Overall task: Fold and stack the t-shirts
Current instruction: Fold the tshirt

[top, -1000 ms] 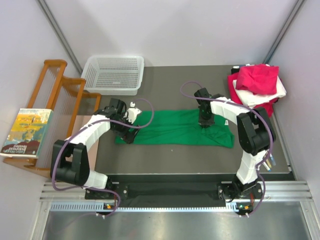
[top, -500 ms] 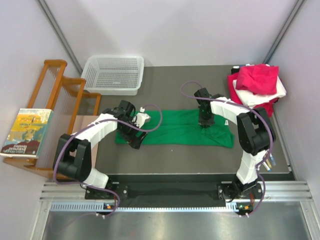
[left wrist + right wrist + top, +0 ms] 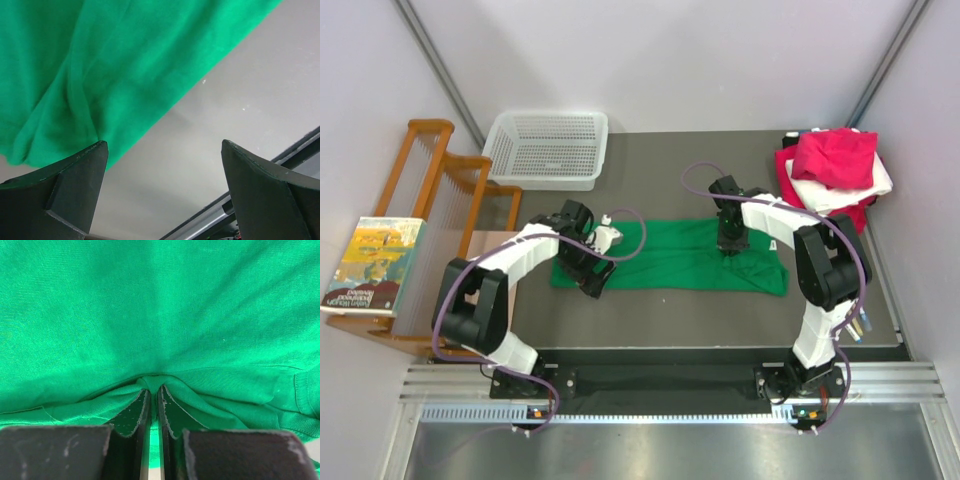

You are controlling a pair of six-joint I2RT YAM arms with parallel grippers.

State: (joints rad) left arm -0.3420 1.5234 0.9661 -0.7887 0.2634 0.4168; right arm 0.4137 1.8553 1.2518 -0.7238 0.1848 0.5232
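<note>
Right end effector [image 3: 153, 391], downturned, pinches t-shirt [image 3: 150, 305].

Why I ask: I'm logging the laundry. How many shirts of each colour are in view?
Green shirt: 1
Pink shirt: 1
White shirt: 1
Red shirt: 1
Total: 4
</note>
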